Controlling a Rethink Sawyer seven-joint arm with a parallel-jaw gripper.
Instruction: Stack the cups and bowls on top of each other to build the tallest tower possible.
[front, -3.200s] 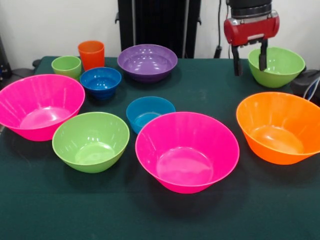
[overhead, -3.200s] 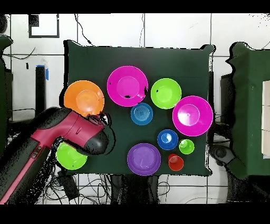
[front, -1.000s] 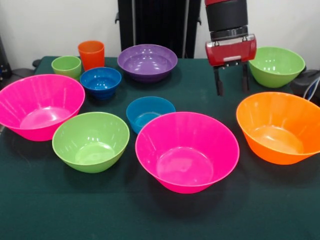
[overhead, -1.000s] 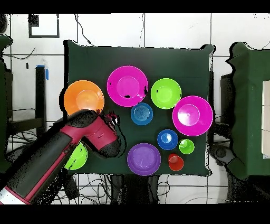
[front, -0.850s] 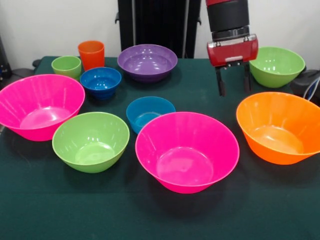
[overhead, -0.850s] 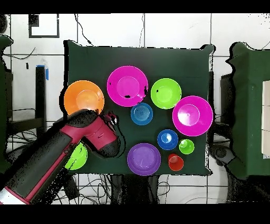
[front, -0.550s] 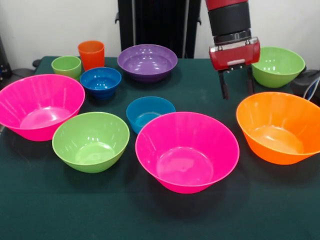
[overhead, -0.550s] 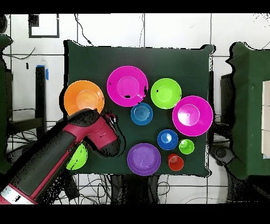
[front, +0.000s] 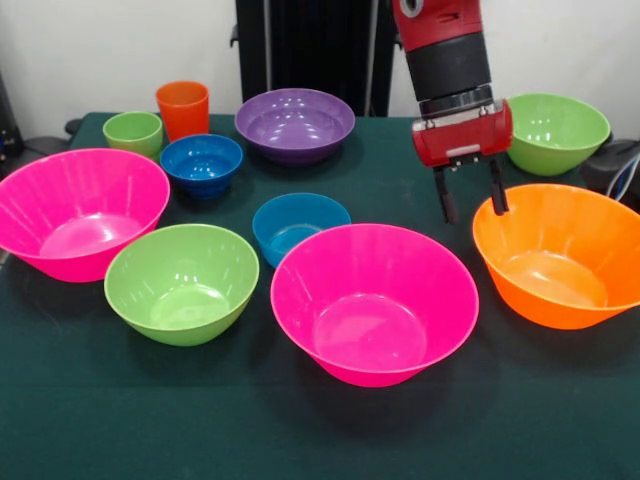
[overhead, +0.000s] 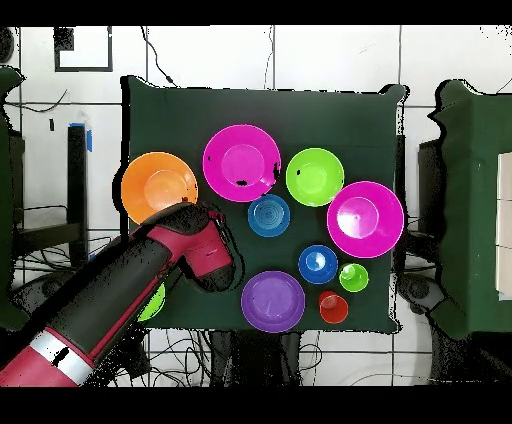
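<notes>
Two black fingers of the claw (front: 470, 201) hang apart and empty, seemingly well above the bench (front: 400, 180), beside the big orange bowl's (front: 560, 255) left rim; no bowls are stacked.

Gripper (front: 470, 195) spread, pointing down

bare cloth (front: 400, 185) between bowls

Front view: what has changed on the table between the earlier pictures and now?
Only the gripper moved. It left the far green bowl, came toward the camera and lower, and now hangs open and empty at the rim of the orange bowl. Nothing was grasped or released. All bowls and both cups stayed in place, and nothing is stacked yet.
</notes>
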